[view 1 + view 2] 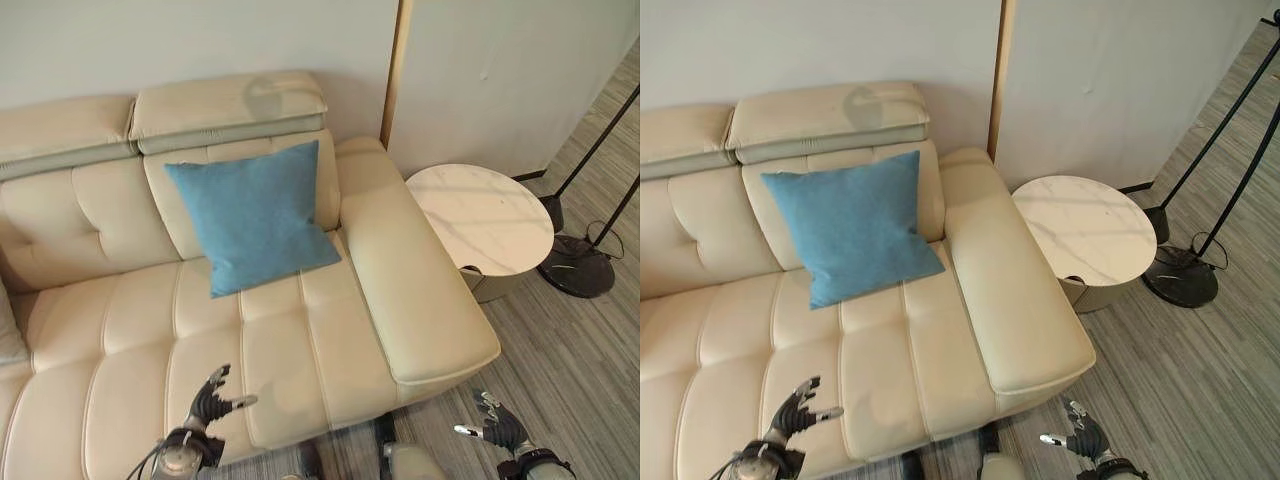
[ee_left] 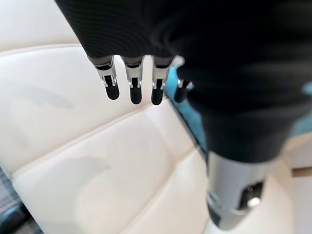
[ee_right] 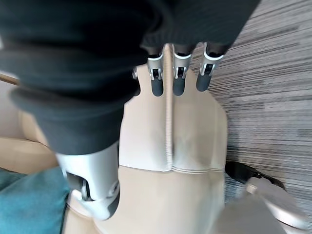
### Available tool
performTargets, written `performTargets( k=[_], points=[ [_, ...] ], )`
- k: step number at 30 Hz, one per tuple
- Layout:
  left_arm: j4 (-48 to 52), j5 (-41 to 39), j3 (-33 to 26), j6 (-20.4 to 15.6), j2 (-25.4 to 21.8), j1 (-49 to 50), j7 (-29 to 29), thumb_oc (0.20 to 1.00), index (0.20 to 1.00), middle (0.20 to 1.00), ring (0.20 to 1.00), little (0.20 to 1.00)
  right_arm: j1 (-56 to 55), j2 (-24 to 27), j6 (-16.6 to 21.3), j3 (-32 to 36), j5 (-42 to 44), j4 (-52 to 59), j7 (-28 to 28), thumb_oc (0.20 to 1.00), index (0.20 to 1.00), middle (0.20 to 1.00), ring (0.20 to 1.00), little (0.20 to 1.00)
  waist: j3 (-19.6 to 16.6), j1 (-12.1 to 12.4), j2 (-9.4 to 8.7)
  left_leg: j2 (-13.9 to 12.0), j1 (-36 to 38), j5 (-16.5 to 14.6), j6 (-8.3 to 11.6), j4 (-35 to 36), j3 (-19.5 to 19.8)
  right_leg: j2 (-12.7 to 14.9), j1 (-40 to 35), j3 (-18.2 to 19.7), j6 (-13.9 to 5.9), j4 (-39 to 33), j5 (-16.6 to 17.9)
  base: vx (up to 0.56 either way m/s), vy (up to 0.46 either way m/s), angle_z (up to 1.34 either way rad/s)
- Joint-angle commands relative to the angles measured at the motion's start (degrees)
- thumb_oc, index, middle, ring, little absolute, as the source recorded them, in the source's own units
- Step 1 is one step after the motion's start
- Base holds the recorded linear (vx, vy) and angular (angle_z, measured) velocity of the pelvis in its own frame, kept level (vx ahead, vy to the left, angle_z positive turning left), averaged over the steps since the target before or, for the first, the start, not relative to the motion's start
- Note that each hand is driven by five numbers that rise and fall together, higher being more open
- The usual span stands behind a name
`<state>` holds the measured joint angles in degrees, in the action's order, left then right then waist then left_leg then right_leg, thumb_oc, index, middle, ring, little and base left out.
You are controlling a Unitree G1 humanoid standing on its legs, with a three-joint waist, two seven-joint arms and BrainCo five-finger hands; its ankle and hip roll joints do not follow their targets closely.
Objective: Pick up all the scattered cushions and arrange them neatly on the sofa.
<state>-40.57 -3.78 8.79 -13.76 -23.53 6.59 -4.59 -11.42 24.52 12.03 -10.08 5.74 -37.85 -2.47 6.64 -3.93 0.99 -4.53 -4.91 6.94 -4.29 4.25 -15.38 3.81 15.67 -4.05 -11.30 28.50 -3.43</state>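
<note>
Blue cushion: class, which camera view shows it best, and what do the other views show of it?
The left eye view: the whole blue cushion leans against the sofa backrest. The right eye view shows much the same. Each wrist view catches a blue sliver beside its own hand.

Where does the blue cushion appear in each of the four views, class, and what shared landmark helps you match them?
Left eye view: blue cushion leaning on the sofa backrest.
Right eye view: the same, left of centre.
Left wrist view: teal sliver beyond the left hand.
Right wrist view: corner, beside the right hand.
Landmark: the sofa's armrest.
</note>
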Motion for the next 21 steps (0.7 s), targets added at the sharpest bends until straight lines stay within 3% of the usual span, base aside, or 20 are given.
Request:
performTargets(
  k=[1, 2, 5, 8, 10, 12, 21],
  points=[
    [0.7, -0.6, -2.1, -1.1, -2.4, -0.7, -1.8, 1.0, 1.0, 1.0, 1.0, 1.0, 3.1, -0.7, 1.4, -0.1, 1.8, 3.1, 1.0, 1.0, 1.0, 1.0, 1.0, 1.0, 1.5, 1.4, -3.11, 1.4, -0.5, -2.1, 6.29, -0.2, 4.2, -1.7, -10.1, 1.1, 2.63, -9.0, -2.1, -0.29, -0.292, 0.19],
    [1.1, -0.9, -2.1, -1.2, -1.9, -0.3, -1.8, 1.0, 1.0, 1.0, 1.0, 1.0, 3.2, -0.6, 1.3, -0.5, 1.6, 3.1, 1.5, 1.0, 1.0, 1.0, 1.0, 1.0, 0.7, 2.2, -4.04, 1.2, -3.4, -0.3, 7.27, -0.5, 5.2, -2.6, -14.1, 1.1, 4.34, -18.7, -4.8, -0.26, -0.259, 0.33],
    [1.0, -1.6, -2.5, -1.0, -0.9, -0.2, -1.9, 1.0, 1.0, 1.0, 1.0, 1.0, 3.7, 0.2, 1.3, -0.9, 1.3, 3.6, 1.9, 1.0, 1.0, 1.0, 1.0, 1.0, 1.4, 2.9, -4.43, 0.1, -7.7, 2.7, 9.34, -1.8, 6.8, -4.1, -14.2, 2.6, 5.65, -23.4, -4.1, -0.27, -0.159, 0.24],
    [-0.2, -1.1, -1.8, -1.2, -0.1, -0.3, -1.2, 1.0, 1.0, 1.0, 1.0, 1.0, 3.2, 0.9, 1.4, -0.4, 1.3, 3.7, 1.9, 1.0, 1.0, 1.0, 1.0, 1.0, 1.0, 2.3, -4.79, 1.5, -7.2, -0.4, 8.24, -3.5, 8.5, -3.3, -14.3, 1.1, 5.6, -25.7, -2.8, -0.21, -0.05, 0.08],
    [-0.1, -0.9, -1.7, -1.1, 0.1, -0.2, -1.2, 1.0, 1.0, 1.0, 1.0, 1.0, 2.9, 1.0, 1.4, -0.3, 1.3, 3.7, 1.8, 1.0, 1.0, 1.0, 1.0, 1.0, 0.7, 1.9, -4.87, 1.9, -6.8, -0.8, 8.31, -4.0, 9.2, -3.2, -14.4, 0.9, 5.6, -26.2, -2.5, -0.1, -0.009, 0.37],
    [0.6, -1.2, -2.1, -1.1, -0.1, 0.0, -1.8, 1.0, 1.0, 1.0, 1.0, 1.0, 3.5, 1.4, 1.3, -0.7, 1.4, 3.0, 2.1, 1.0, 1.0, 1.0, 1.0, 1.0, 1.3, 2.3, -5.59, 3.8, -8.6, -2.7, 8.46, -9.1, 14.3, -3.4, -14.0, 2.4, 6.23, -26.2, -1.8, -0.14, 0.003, 0.18],
    [-1.5, -0.4, -2.2, -0.5, -0.5, -0.2, -1.5, 1.0, 1.0, 1.0, 1.0, 1.0, 1.9, -0.5, 0.6, 0.2, 2.1, 1.2, 1.7, 1.0, 1.0, 1.0, 1.0, 1.0, -1.5, 1.2, -5.87, 4.4, -2.1, -3.7, 7.11, -3.6, 14.2, -3.0, -15.2, 0.9, 5.98, -22.3, -3.6, 0.09, 0.049, 0.03]
  ],
)
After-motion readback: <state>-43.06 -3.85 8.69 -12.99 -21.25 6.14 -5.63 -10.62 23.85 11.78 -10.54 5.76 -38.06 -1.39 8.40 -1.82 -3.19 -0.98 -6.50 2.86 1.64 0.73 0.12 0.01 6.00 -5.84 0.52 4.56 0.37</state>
